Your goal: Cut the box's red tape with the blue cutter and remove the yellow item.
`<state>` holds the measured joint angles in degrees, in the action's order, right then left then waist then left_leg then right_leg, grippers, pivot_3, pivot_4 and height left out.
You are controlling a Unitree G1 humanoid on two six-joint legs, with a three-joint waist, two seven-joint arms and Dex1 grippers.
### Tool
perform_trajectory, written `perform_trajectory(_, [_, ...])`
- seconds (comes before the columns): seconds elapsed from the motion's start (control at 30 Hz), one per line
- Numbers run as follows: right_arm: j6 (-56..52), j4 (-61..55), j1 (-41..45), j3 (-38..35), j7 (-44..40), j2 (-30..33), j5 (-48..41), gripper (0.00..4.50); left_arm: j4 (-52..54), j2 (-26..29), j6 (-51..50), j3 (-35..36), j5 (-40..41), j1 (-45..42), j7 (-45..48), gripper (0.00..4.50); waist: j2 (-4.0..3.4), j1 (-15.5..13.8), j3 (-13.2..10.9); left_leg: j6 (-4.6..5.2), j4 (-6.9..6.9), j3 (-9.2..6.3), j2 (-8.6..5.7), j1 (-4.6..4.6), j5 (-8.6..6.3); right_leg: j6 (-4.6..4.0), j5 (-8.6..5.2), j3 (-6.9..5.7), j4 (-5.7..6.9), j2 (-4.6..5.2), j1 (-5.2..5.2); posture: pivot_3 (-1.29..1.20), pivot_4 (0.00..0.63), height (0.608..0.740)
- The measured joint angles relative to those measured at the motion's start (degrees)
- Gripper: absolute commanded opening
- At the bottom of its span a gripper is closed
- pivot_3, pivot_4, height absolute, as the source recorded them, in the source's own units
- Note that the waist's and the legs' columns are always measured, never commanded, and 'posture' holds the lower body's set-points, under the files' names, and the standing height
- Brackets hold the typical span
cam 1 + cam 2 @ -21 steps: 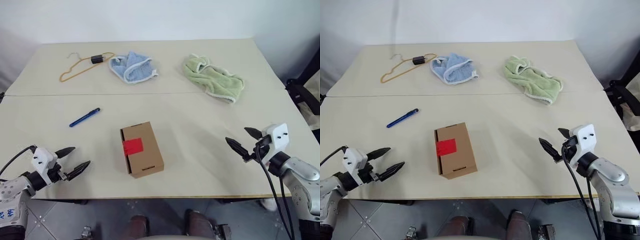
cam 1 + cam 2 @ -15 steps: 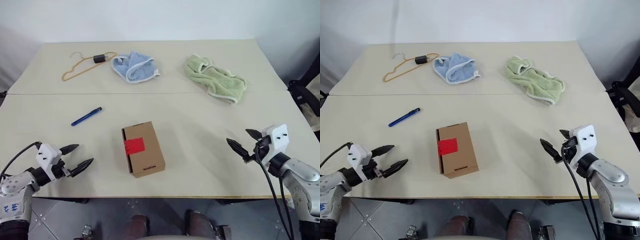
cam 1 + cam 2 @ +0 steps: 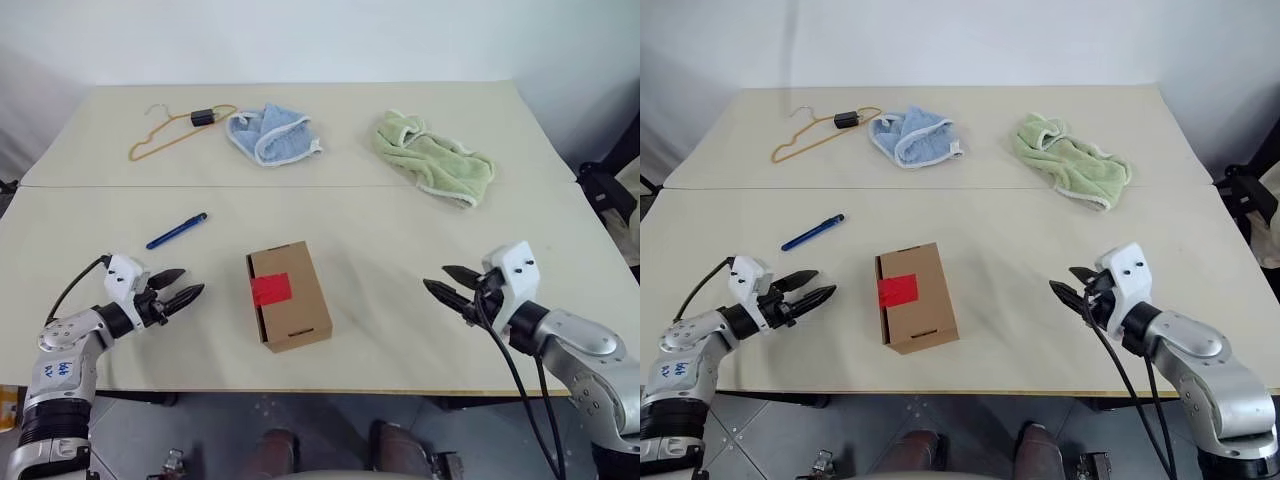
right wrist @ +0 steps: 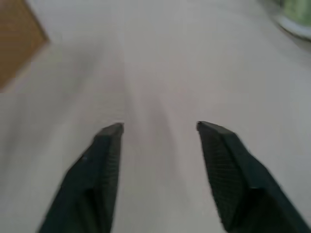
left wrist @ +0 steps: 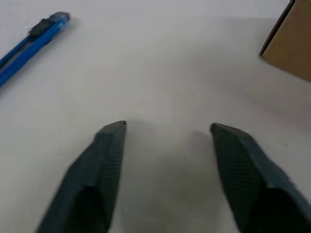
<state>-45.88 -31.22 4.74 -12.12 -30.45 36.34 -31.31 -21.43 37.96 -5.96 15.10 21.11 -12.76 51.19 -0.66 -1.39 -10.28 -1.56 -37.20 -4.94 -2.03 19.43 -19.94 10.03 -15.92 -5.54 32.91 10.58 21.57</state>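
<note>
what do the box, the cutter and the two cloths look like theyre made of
The box: matte brown cardboard, going by its folded flaps and cut edges. The red tape on it looks like smooth plastic film. The blue cutter: probably hard plastic, slightly glossy. The green towel and blue cloth: soft terry-like fabric, crumpled, with pale hems.

Left end effector: lower left of the frame, fingers apart, empty, pointing inward.
Right end effector: lower right, fingers apart, empty, pointing inward.
</note>
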Motion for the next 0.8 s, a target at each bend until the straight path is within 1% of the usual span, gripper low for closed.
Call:
perform_trajectory(0.1, [-5.07,-1.57,3.47,2.95,-0.23,1.57,-2.45,0.26,1.54,-0.07,-3.97,-1.62,1.59,-0.53,2.78,1.08,0.0,-0.03,0.0,0.0,0.02,-0.01,0.01,0.0,0.0,0.0,0.0,-0.01,-0.01,0.0,0.01,0.0,0.15,0.74])
perform_trajectory(0.13, [-6.7,-1.93,4.54,3.63,-0.54,2.01,-3.32,0.0,2.94,0.25,-6.23,-2.45,2.38,-0.34,4.56,0.75,0.01,-0.01,-0.01,0.0,0.01,-0.01,0.01,0.02,0.0,0.0,0.0,-0.01,-0.02,0.0,0.01,0.0,0.15,0.74])
perform_trajectory(0.2, [-8.21,-1.86,6.86,5.02,-0.9,2.24,-4.08,0.0,5.35,0.73,-10.1,-4.2,3.62,-0.36,7.54,0.12,0.01,-0.01,-0.01,0.03,0.0,0.0,-0.01,0.02,-0.02,0.0,0.0,0.01,-0.03,0.0,0.01,0.0,0.15,0.74])
perform_trajectory(0.23, [-8.22,-1.61,7.78,5.74,-1.05,2.23,-4.05,0.0,6.04,0.73,-11.61,-5.02,4.02,-0.36,8.57,0.02,0.01,-0.01,-0.01,0.03,0.0,0.0,-0.01,0.02,-0.02,0.0,0.0,0.01,-0.03,0.0,0.01,0.0,0.15,0.74])
perform_trajectory(0.3, [-7.61,0.63,9.79,8.43,-1.59,2.21,-2.89,0.0,7.79,0.92,-14.55,-6.31,4.73,-0.44,10.36,0.02,0.03,0.07,-0.02,0.03,0.0,0.0,0.0,0.02,-0.02,0.0,0.0,0.01,-0.03,-0.01,0.01,0.0,0.15,0.74])
perform_trajectory(0.37, [-5.76,5.05,12.73,13.4,-2.67,1.97,-0.03,0.0,9.67,1.08,-17.64,-8.2,5.34,-0.84,12.14,0.02,0.03,0.19,-0.02,0.03,-0.01,0.04,-0.01,0.01,-0.02,0.0,0.0,0.05,-0.01,-0.01,0.04,0.0,0.15,0.74])
perform_trajectory(0.47, [-3.44,10.06,17.81,19.72,-4.47,0.56,3.5,0.0,10.35,1.05,-19.96,-11.3,5.16,-3.02,13.33,0.02,0.04,0.19,-0.03,0.03,-0.03,0.05,-0.01,0.05,-0.02,0.0,0.0,0.08,0.04,-0.01,0.11,0.0,0.15,0.74])
perform_trajectory(0.5, [-2.95,10.65,18.99,20.82,-5.08,0.27,3.99,0.0,10.36,0.94,-20.11,-11.83,4.9,-3.5,13.42,0.02,0.04,0.19,-0.03,0.03,-0.03,0.05,-0.01,0.04,-0.02,0.0,0.0,0.08,0.04,-0.02,0.11,0.0,0.15,0.74])
perform_trajectory(0.67, [-3.45,13.3,23.12,24.74,-7.44,-1.17,5.68,0.0,8.58,-0.67,-18.5,-13.76,3.1,-6.63,13.36,0.02,0.1,0.01,-0.06,0.04,-0.09,0.05,-0.04,0.13,-0.03,0.0,0.0,0.06,0.01,-0.01,0.12,0.0,0.15,0.74])
perform_trajectory(0.73, [-5.54,13.41,24.68,27.44,-9.11,-1.12,5.7,0.0,5.81,-2.41,-15.86,-14.71,1.4,-9.31,13.01,0.02,0.11,-0.11,-0.07,0.03,-0.23,0.01,-0.02,0.18,-0.02,0.0,0.01,0.03,0.07,-0.02,0.12,0.0,0.15,0.74])
perform_trajectory(0.8, [-7.19,12.84,25.18,28.55,-10.43,-0.95,5.45,0.0,2.15,-4.13,-13.03,-15.65,-0.42,-12.55,12.61,0.02,0.11,-0.2,-0.07,0.03,-0.38,0.0,-0.04,0.23,-0.02,0.02,0.04,0.02,0.11,-0.01,0.11,0.0,0.15,0.74])
